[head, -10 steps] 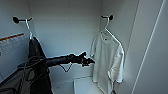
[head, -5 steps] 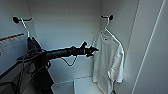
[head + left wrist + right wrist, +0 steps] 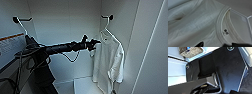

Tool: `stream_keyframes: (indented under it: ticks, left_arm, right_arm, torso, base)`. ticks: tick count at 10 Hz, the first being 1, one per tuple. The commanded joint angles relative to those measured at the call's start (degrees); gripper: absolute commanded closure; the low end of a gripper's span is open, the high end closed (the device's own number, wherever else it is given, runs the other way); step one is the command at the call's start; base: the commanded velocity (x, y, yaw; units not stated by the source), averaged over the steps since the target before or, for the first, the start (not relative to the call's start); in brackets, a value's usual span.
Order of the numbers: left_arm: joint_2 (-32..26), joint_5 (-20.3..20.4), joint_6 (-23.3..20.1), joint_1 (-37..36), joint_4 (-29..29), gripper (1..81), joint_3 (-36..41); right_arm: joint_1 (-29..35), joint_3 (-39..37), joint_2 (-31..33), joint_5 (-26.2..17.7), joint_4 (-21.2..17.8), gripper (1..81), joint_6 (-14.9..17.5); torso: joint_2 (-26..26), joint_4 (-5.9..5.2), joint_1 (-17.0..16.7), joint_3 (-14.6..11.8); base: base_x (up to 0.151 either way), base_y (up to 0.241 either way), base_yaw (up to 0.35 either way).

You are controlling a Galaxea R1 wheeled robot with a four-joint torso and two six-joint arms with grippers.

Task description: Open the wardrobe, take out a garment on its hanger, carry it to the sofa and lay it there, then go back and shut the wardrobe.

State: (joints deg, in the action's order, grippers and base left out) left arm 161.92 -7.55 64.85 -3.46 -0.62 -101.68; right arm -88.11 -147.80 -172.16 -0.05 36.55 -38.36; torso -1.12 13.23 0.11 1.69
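Observation:
The wardrobe (image 3: 62, 30) stands open in front of me, its white inside in the head view. On its right side the white garment (image 3: 110, 62) hangs on a thin white hanger (image 3: 107, 27) from a dark peg. My left arm reaches in from the left, and the left gripper (image 3: 96, 42) is right at the shirt's collar. In the left wrist view the collar with its label (image 3: 223, 28) is very close, and part of the hanger (image 3: 241, 15) shows inside the neck. Two dark fingertips (image 3: 200, 44) stand apart in front of the cloth, so the gripper is open.
A second hanger (image 3: 22, 23) hangs at the wardrobe's left with a dark garment (image 3: 42, 72) below it, behind my arm. A white panel (image 3: 152, 50) rises at the right. The right wrist view has my own dark body and a wicker basket (image 3: 190, 51).
My left arm has risen and pushed a little to the right, from below the shirt's chest up to its collar. The shirt and hanger have stayed where they hang.

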Motion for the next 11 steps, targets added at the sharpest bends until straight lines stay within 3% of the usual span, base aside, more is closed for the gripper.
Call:
stream_keyframes:
  ticks: [1,7,11]
  left_arm:
    - [0.2,4.2,3.2,-13.7,0.4,1.0,0.3]
    - [1.2,7.2,5.6,-18.5,0.4,1.0,-0.5]
    - [6.7,6.9,5.5,-20.8,-0.9,1.0,-7.9]
  right_arm:
    - [2.5,0.3,-0.2,-2.3,0.0,1.0,-0.1]
    - [2.5,0.3,-0.8,-2.9,-0.1,1.0,0.0]
    - [2.2,0.2,-0.8,-2.9,-0.1,1.0,-0.1]
  torso:
    - [0.0,0.0,0.0,0.0]
    - [0.0,0.0,0.0,0.0]
    - [0.0,0.0,0.0,0.0]
  base:
    - [0.0,0.0,0.0]
    - [0.0,0.0,0.0]
    - [0.0,0.0,0.0]
